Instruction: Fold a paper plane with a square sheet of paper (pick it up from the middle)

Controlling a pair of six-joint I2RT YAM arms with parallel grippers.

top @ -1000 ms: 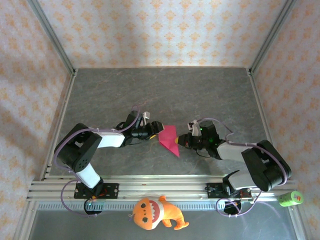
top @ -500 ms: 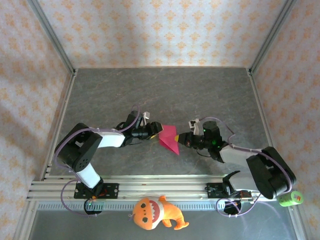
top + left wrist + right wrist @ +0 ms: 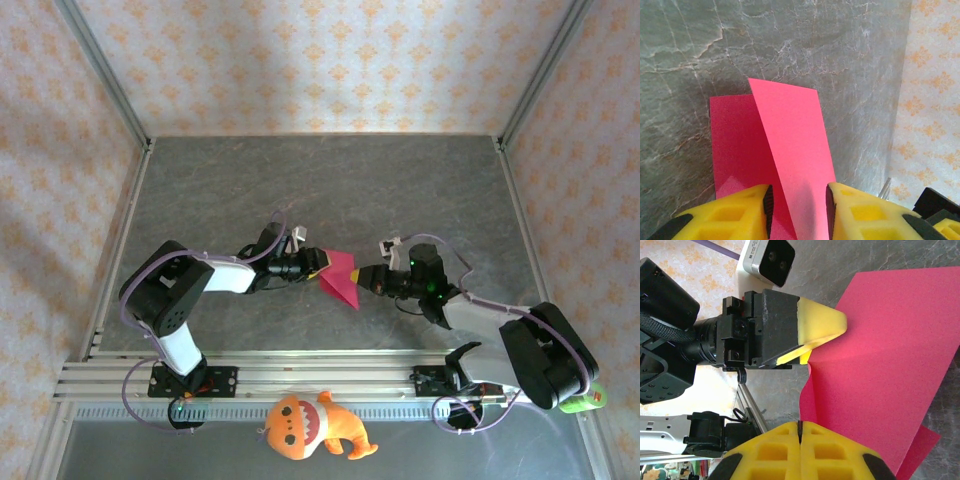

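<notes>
The left arm (image 3: 170,300) lies low on the grey desk (image 3: 330,180) and reaches in from the left of the sheet of paper (image 3: 342,275). The left pincer (image 3: 318,262) is right at the left edge of the paper. Its yellow fingers (image 3: 730,215) are apart, with a gap between them. A raised flap of the paper goes into that gap. The paper is bright pink and folded. One part lies flat on the desk, and the lighter flap tilts up over it. From above, the paper ends in a point on its near side. An orange plush toy (image 3: 305,425) sits well in front of the paper, past the metal rail, and a bit to the left of it. The right pincer (image 3: 365,283) is right at the right edge of the paper. Its two yellow fingers (image 3: 765,450) are pressed tight together, and the edge of the paper runs in at their tips, so it seems to pinch the paper. The right arm (image 3: 530,340) comes in from the right of the paper and also stays low.
</notes>
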